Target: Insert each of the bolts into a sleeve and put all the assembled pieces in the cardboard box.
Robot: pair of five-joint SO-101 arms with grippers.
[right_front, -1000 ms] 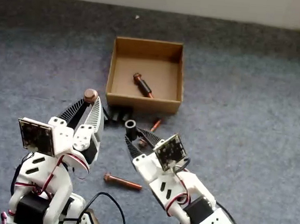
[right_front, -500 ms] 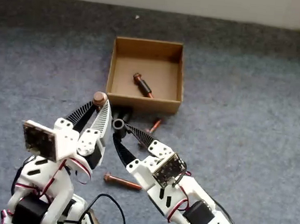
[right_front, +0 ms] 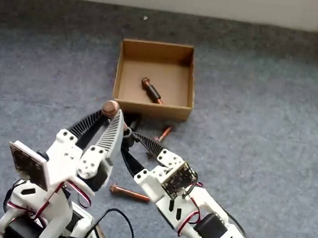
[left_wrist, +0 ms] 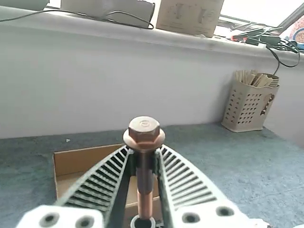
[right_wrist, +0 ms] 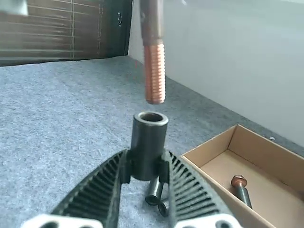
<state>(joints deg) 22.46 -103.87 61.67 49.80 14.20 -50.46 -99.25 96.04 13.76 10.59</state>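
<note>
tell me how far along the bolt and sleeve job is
Done: one assembled piece in the cardboard box. In hand: left claw holds a bolt just above the sleeve in the right claw, not yet inserted. Left: two loose bolts and spare sleeves on the carpet.

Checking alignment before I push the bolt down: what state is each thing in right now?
Left gripper: shut on the bolt.
Bolt: upright, head up, tip just above the sleeve, not in.
Right gripper: shut on the sleeve.
Sleeve: upright, opening up.
Box: open, one assembled piece lying inside.
Loose bolt: lying bare on the carpet.
Second loose bolt: lying by the box front.
Spare sleeves: lying on the carpet.
</note>
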